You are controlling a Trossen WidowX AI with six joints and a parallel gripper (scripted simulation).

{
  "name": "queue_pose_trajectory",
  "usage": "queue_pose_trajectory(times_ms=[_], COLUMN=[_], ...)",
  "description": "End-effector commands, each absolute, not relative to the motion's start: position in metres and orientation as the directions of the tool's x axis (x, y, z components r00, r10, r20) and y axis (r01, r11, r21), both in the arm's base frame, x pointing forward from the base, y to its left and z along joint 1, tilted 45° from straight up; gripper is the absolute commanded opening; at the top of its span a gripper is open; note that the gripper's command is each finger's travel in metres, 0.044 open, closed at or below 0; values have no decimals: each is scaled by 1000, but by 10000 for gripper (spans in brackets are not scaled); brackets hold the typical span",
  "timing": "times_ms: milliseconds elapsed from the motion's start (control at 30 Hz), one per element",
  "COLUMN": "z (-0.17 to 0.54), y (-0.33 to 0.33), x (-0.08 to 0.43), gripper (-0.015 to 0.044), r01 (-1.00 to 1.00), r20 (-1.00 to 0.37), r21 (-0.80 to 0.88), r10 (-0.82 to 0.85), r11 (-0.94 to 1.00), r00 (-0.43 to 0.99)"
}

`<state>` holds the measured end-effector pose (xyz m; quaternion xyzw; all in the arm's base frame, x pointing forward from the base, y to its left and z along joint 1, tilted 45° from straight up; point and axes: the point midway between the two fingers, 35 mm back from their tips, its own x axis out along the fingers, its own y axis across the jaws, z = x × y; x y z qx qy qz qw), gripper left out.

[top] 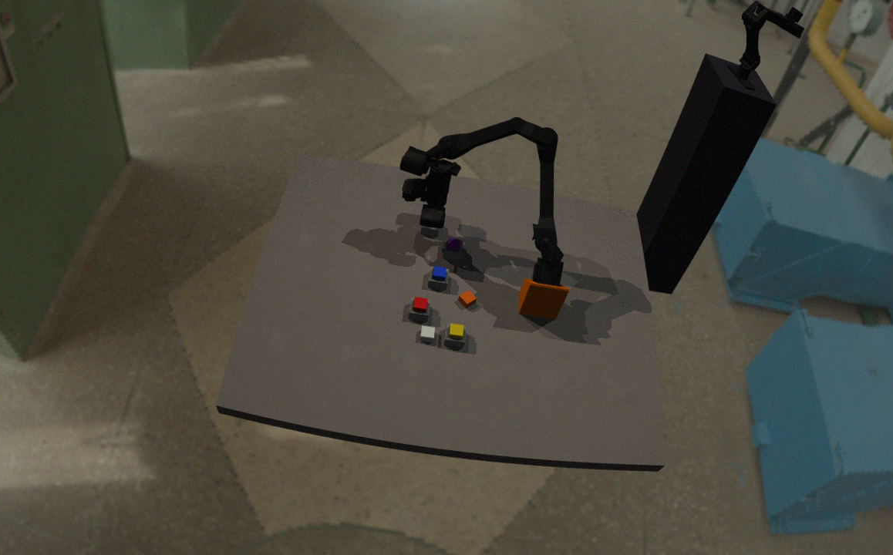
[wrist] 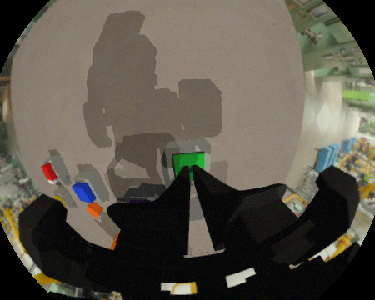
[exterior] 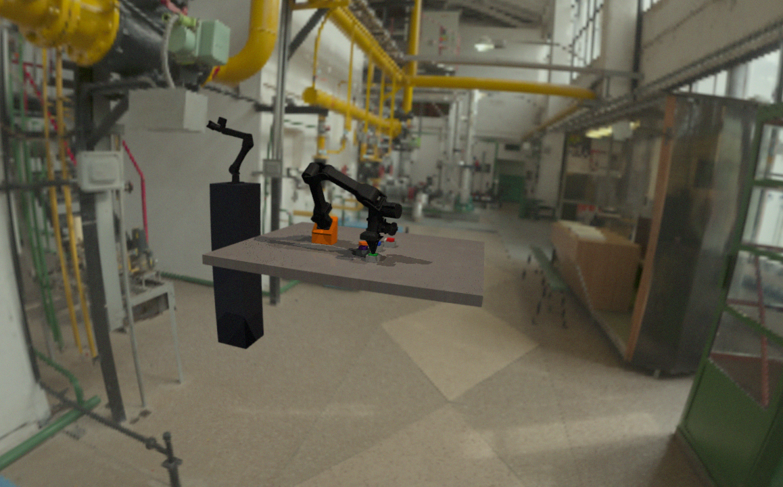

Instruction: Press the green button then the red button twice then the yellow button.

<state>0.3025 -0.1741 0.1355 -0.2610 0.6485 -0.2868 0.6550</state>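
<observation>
grey table (top: pixel 339 386) in a factory hall. gripper (wrist: pixel 191 173) closed on nothing, tips on the near edge of the green button (wrist: pixel 190 162), at the far end of the row. push straight down until it bottoms, then lift off.

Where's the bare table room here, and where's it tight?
Bare: the table strip between the yellow button and the near edge, plus the left side beyond the red button. Tight: the run from the shut gripper on the green button down to the yellow button.

Five buttons (top: pixel 419 304) on grey bases, two loose blocks (top: pixel 466 297), one table (top: pixel 339 372)
</observation>
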Motion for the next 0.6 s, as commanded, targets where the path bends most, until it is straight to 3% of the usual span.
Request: queue_pose_trajectory(times_ms=[0, 567], z=[135, 174], y=[-174, -133], x=[302, 305], gripper=[20, 20], r01=[34, 33], r20=[-702, -706], r21=[-712, -708], r10=[-712, -708], r11=[702, 705], r00=[-6, -6])
